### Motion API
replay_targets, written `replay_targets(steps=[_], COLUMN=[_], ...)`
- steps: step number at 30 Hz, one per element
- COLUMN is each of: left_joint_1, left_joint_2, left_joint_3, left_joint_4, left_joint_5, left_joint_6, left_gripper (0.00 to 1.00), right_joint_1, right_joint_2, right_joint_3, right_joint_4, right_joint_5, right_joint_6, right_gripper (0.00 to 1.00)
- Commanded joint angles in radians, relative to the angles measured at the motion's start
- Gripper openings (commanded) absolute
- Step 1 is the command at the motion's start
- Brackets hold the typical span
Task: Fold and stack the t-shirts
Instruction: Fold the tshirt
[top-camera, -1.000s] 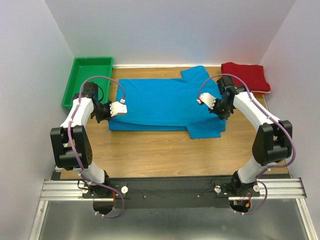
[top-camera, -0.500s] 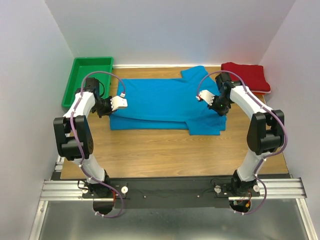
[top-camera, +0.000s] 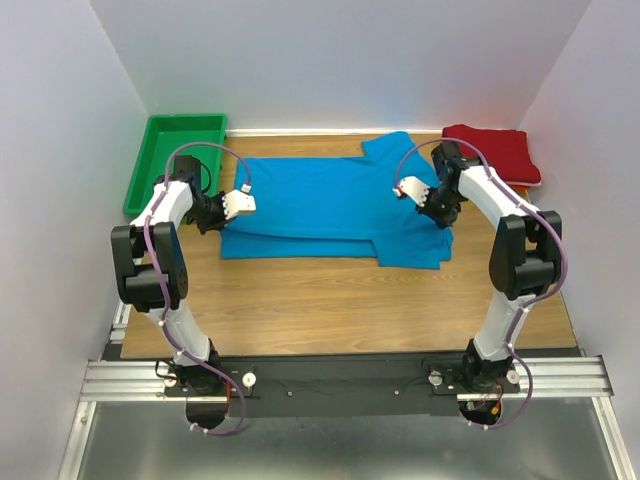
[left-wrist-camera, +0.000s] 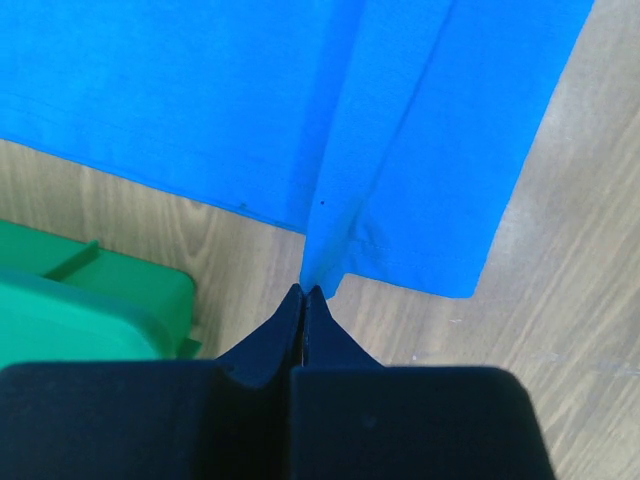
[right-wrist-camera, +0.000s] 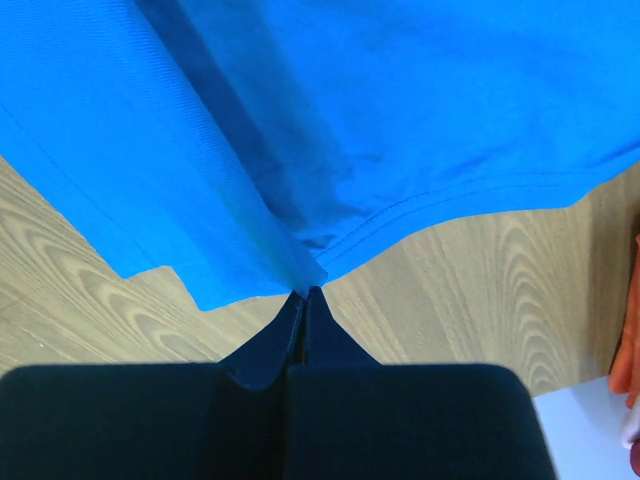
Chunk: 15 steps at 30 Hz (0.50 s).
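The bright blue t-shirt (top-camera: 330, 205) lies spread across the wooden table, its near edge folded over. My left gripper (top-camera: 212, 212) is shut on the shirt's left edge; in the left wrist view the cloth (left-wrist-camera: 400, 140) runs up from the closed tips (left-wrist-camera: 305, 292). My right gripper (top-camera: 440, 205) is shut on the shirt's right edge; in the right wrist view the cloth (right-wrist-camera: 300, 110) rises from the closed tips (right-wrist-camera: 306, 292). The dark red t-shirt (top-camera: 492, 153) lies folded at the back right corner.
A green plastic tray (top-camera: 175, 160) stands at the back left, its corner also in the left wrist view (left-wrist-camera: 90, 310). White walls close in the table on three sides. Bare wood (top-camera: 330, 300) lies between the shirt and the arm bases.
Both grippers have carried the shirt's near edge away from the bases, towards the back, so the folded flap lies further over the shirt. The red shirt has not moved.
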Motion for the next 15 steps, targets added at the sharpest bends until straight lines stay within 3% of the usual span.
replay_targets(steps=[1,15], left_joint_1=[0.007,0.004], left_joint_2=[0.025,0.116], left_joint_3=[0.047,0.088], left_joint_4=[0.013,0.053], left_joint_5=[0.001,-0.009], left_joint_6=[-0.019,-0.052], left_gripper=[0.00,0.00], right_joint_1=[-0.008,-0.012], right_joint_2=[0.031,0.133], right_joint_3=[0.038,0.114], right_joint_4=[-0.014,-0.014], right_joint_5=[0.024,0.015], right_joint_6=[-0.018,-0.015], right_gripper=[0.00,0.00])
